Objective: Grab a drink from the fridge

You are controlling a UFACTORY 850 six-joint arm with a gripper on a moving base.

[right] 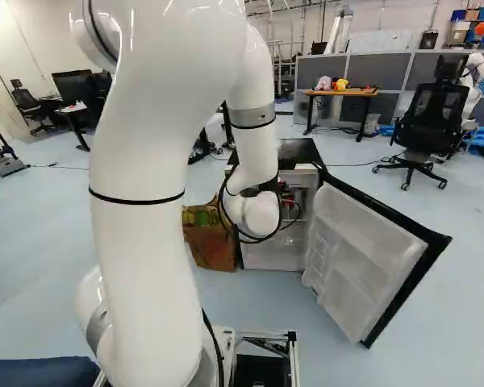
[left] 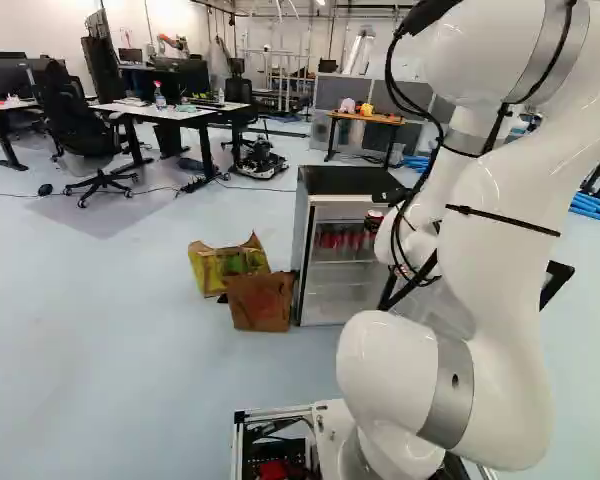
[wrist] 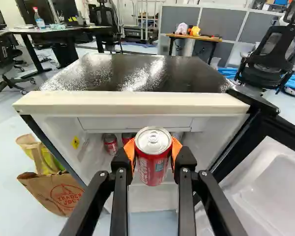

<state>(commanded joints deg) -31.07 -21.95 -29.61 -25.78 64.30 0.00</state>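
In the left base view my gripper [left: 377, 213] is at the front of the small fridge [left: 332, 181], largely hidden by the arm. The wrist view shows the gripper [wrist: 153, 153] shut on a red drink can [wrist: 153, 156], an orange pad pressed against either side. The can is upright, its silver lid showing. It is in front of the fridge's open interior, below the pale front edge of the top [wrist: 132, 102]. Behind it more red cans [wrist: 110, 143] stand inside, partly hidden by the held one.
The fridge door [right: 371, 258] is swung wide open to the right of the fridge. A brown paper bag [wrist: 56, 191] and a yellow bag [left: 225, 265] sit against its left side. Beyond are desks [left: 170, 113], office chairs [right: 423, 121] and another robot [right: 480, 72].
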